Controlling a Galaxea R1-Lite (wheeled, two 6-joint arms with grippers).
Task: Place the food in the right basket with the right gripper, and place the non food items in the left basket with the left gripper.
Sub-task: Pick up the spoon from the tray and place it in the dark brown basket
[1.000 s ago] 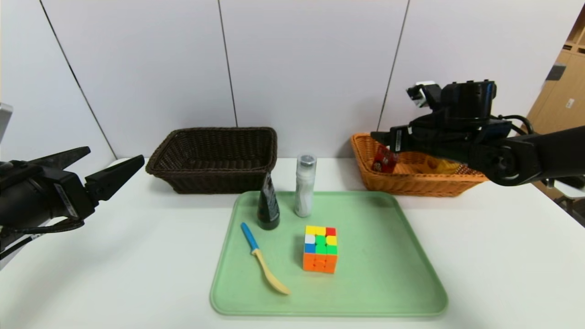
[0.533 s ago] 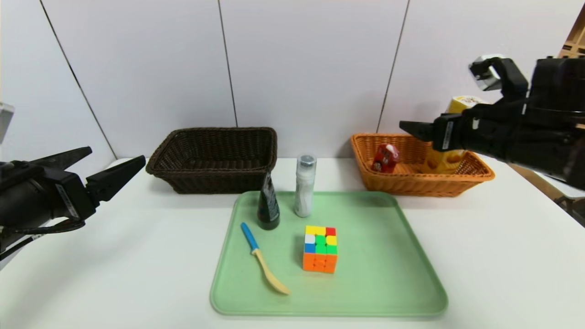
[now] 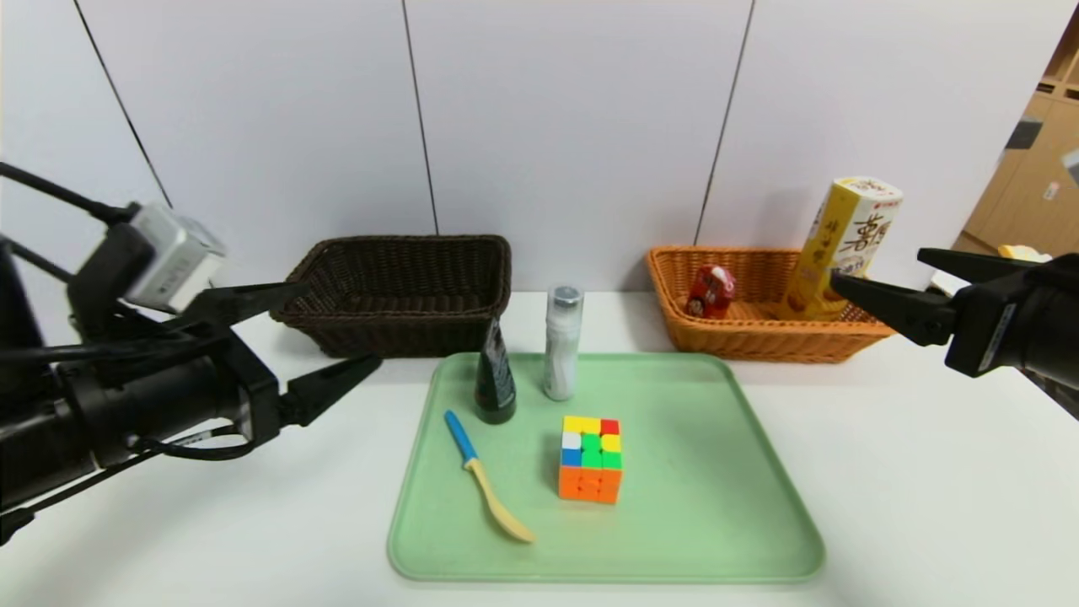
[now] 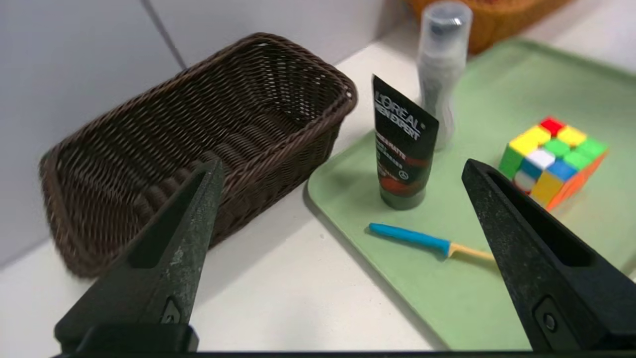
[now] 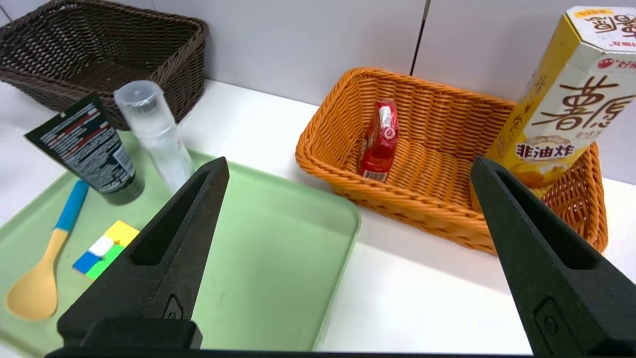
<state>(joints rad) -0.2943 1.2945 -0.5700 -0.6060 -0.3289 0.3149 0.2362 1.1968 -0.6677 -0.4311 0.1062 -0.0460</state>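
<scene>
On the green tray (image 3: 716,506) stand a black tube (image 3: 494,377) and a clear bottle (image 3: 562,341); a blue-handled spoon (image 3: 485,476) and a colour cube (image 3: 591,459) lie near them. The orange basket (image 3: 742,341) at right holds a red packet (image 3: 710,292) and a yellow carton (image 3: 847,244). The dark brown basket (image 3: 396,291) at left looks empty. My left gripper (image 3: 324,333) is open, left of the tray, facing the tube (image 4: 403,159) and spoon (image 4: 422,240). My right gripper (image 3: 877,278) is open and empty, in front of the orange basket's right end.
The white table (image 3: 927,506) ends at a grey panelled wall behind the baskets. Wooden cabinets (image 3: 1033,181) stand at the far right. In the right wrist view the red packet (image 5: 378,139) and carton (image 5: 559,104) sit in the orange basket (image 5: 348,174).
My right gripper has pulled back to the right out of the orange basket, leaving the yellow carton standing there. My left arm has swung in toward the tray's left side.
</scene>
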